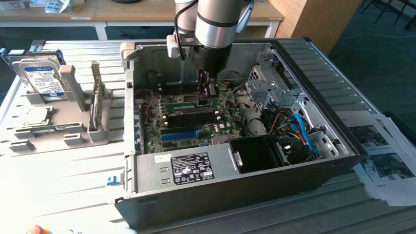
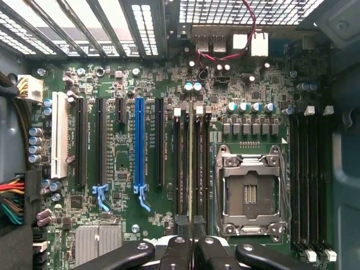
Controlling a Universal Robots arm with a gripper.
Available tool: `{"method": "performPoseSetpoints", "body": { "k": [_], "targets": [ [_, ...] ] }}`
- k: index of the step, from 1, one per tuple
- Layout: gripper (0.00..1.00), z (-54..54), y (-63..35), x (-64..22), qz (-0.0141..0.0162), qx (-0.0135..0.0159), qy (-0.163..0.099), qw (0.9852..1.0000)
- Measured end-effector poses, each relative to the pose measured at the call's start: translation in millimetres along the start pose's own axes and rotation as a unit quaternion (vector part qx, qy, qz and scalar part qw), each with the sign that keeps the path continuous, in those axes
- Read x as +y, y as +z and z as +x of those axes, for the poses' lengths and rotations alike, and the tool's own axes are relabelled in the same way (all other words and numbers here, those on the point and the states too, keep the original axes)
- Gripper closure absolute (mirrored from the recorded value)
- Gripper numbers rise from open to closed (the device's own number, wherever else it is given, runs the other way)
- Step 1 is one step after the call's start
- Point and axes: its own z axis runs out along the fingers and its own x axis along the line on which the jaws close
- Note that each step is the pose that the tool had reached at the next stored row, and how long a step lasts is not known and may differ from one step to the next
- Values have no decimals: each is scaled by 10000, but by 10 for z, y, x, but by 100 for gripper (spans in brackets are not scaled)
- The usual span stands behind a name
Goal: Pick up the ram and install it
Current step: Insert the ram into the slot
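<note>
In the wrist view the ram (image 2: 191, 163) appears edge-on as a thin pale strip, lined up lengthwise over the bank of black memory slots (image 2: 184, 163) beside the bare CPU socket (image 2: 250, 194). My gripper (image 2: 192, 247) is shut on its near end, with a dark finger (image 2: 179, 250) pressed against each side. In the exterior view the gripper (image 1: 206, 95) reaches straight down into the open computer case (image 1: 195, 168), low over the green motherboard (image 1: 185, 124). Whether the ram sits in a slot or hovers just above it, I cannot tell.
A long blue slot (image 2: 139, 140) and black expansion slots lie beside the memory bank. A second memory bank (image 2: 309, 180) is past the socket. Cables (image 1: 302, 131) and a black shroud (image 1: 260, 153) crowd one case end. A hard drive (image 1: 40, 78) stands in a grey holder (image 1: 78, 131). Papers (image 1: 383, 156) lie outside.
</note>
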Motion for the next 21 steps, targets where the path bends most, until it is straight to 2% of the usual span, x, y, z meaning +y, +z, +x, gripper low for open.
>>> {"method": "performPoseSetpoints", "body": {
  "k": [9,21],
  "targets": [
    [88,-1,2,-32,0,0,0,10000],
    [88,1,95,-35,0,0,0,10000]
  ]
}}
